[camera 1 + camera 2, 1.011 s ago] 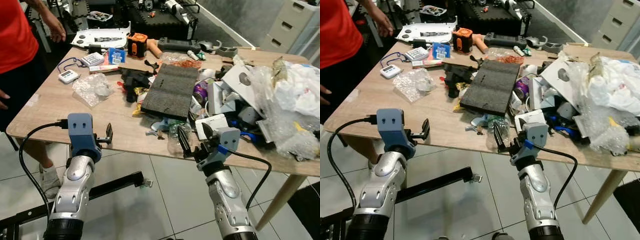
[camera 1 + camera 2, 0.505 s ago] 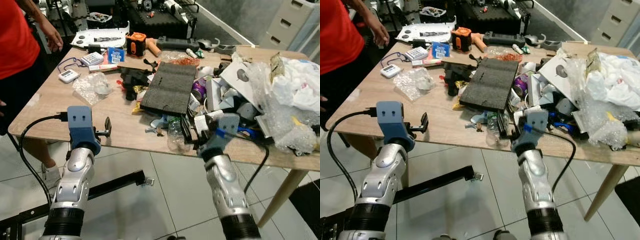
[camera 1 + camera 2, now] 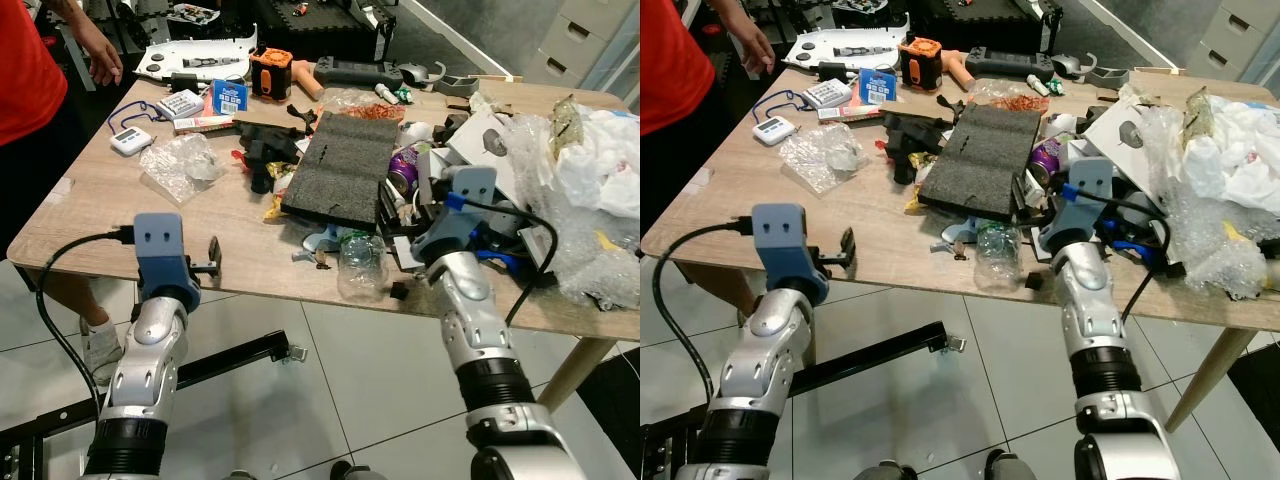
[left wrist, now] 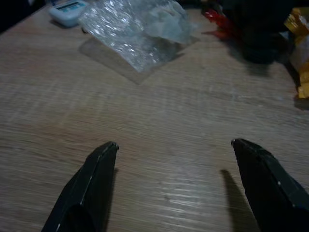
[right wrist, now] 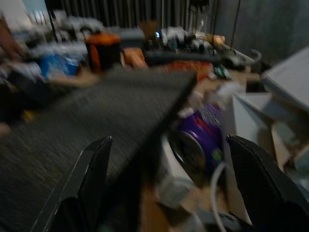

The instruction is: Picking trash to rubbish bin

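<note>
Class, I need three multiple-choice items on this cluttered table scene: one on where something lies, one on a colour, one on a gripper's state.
1. Where does the crushed clear plastic bottle lie?
A. near the table's front edge, just in front of the dark foam pad
B. on the floor
C. beside the white timer

2. What colour is the drink can beside the pad?
A. green
B. purple
C. yellow

3. How is the left gripper?
A. shut on a bag
B. shut, holding nothing
C. open above bare tabletop

Key: 1 A, the bottle sits at the near edge below the pad. 2 B, its side is purple. 3 C, the fingers stand wide apart over wood.
</note>
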{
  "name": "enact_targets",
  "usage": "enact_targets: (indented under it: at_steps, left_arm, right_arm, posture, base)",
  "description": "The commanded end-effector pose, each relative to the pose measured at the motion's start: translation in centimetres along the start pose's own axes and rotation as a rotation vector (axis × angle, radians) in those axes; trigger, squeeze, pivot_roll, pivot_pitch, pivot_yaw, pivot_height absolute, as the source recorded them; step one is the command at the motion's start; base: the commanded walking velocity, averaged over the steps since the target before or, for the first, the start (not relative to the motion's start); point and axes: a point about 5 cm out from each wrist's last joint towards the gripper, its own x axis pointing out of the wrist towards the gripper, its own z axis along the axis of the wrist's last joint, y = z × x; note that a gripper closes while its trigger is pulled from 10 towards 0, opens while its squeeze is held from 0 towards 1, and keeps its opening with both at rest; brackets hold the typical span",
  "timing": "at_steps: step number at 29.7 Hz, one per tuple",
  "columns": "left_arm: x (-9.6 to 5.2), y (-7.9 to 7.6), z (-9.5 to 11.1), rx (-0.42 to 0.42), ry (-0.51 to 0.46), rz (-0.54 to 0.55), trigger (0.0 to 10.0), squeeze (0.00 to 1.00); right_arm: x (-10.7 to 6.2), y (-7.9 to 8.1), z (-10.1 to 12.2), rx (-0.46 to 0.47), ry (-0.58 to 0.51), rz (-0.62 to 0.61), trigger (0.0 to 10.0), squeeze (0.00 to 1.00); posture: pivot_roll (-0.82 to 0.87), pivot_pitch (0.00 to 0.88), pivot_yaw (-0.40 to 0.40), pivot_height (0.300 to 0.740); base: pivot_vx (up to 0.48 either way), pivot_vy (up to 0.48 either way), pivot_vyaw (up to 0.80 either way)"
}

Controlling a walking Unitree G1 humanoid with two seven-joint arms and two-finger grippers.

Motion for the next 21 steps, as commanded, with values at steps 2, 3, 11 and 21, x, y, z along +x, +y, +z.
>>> enact_targets:
  at_steps: [2, 3, 11, 21]
  left_arm:
    - [-0.3, 0.2, -0.2, 0.013, 0.008, 0.016, 10.0, 0.00]
    - [-0.3, 0.3, -0.2, 0.012, 0.007, 0.018, 10.0, 0.00]
    - [-0.3, 0.5, 0.1, 0.025, 0.006, 0.014, 10.0, 0.00]
    - [-0.3, -0.9, 0.9, 0.036, -0.035, -0.115, 10.0, 0.00]
  right_arm:
    - [-0.2, -2.1, -0.5, -0.016, 0.035, -0.109, 10.0, 0.00]
    - [-0.2, -2.3, -0.4, -0.012, 0.027, -0.117, 10.0, 0.00]
    - [-0.6, -4.1, 0.1, 0.040, 0.028, -0.145, 10.0, 1.00]
    - [-1.1, -2.1, -1.4, 0.313, 0.210, -0.070, 10.0, 0.00]
  posture:
    - [0.04, 0.236, -0.024, 0.740]
    - [0.04, 0.236, -0.024, 0.740]
    - [0.05, 0.227, -0.011, 0.740]
    - [0.04, 0.222, 0.000, 0.740]
  base:
    - [0.000, 0.000, 0.00]
    - [0.000, 0.000, 0.00]
    - [0.000, 0.000, 0.00]
    - [0.000, 0.000, 0.00]
